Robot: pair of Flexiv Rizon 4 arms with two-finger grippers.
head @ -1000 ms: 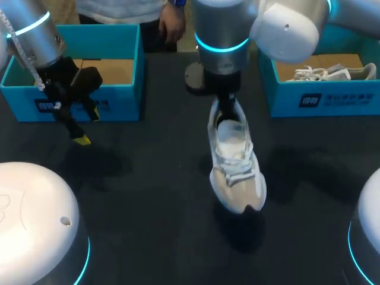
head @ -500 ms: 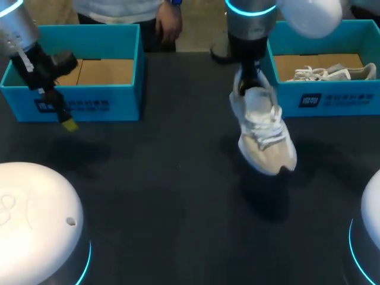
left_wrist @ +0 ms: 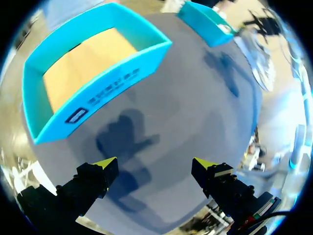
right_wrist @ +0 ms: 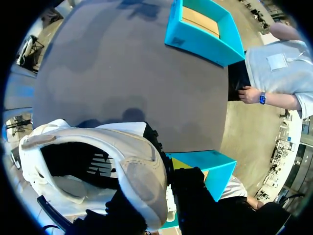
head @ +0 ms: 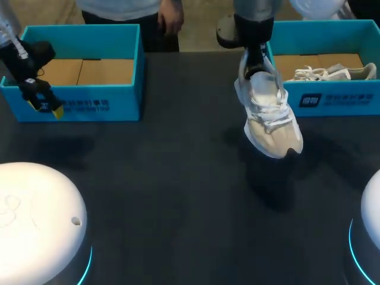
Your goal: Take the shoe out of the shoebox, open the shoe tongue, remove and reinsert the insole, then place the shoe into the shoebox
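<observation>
Beside right shoebox [head: 347, 102], shoe [head: 270, 117] shifted rightward, apparently held by heel

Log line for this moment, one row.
right claw: shut on heel of white-and-beige laced sneaker, toe down, above dark table | left claw: open, empty, beside left teal shoebox | right teal shoebox: another shoe inside

— What is sitting on the dark table [head: 178, 196]?
— Two boxes are resting directly on it. An open teal shoebox [head: 119, 104] is standing at the upper left of the frame, and a second teal shoebox [head: 338, 101] is standing at the upper right, well apart.
</observation>
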